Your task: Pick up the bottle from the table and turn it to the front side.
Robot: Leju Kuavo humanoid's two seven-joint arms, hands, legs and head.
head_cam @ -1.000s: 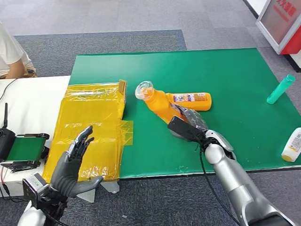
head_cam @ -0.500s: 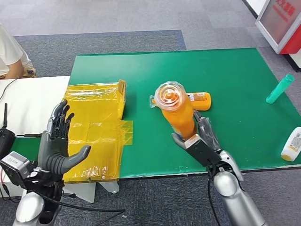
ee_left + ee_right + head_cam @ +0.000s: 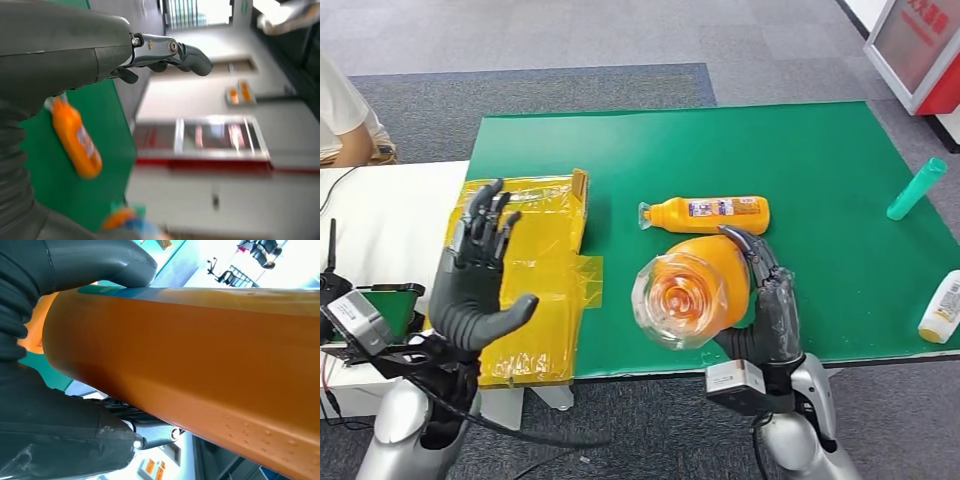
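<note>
My right hand (image 3: 767, 310) grips an orange bottle (image 3: 691, 288) lifted off the green mat, its clear cap end pointing toward my head camera. The right wrist view shows the bottle's orange body (image 3: 196, 365) pressed between the thumb and the fingers. A second orange bottle (image 3: 709, 213) lies flat on the mat behind it, label up, and is blurred in the left wrist view (image 3: 75, 145). My left hand (image 3: 477, 275) is raised over the yellow package with fingers spread and nothing in it; its fingers (image 3: 177, 52) are extended.
A green mat (image 3: 810, 170) covers the table. A yellow plastic-wrapped package (image 3: 524, 270) lies at its left edge. A teal tube (image 3: 917, 189) and a white bottle (image 3: 943, 310) lie at the right. A person's arm (image 3: 343, 130) is at the far left beside a white table.
My right hand has lifted the orange bottle off the mat and drawn it nearer, cap end swinging toward the camera. My left hand has risen and moved inward over the yellow package.
</note>
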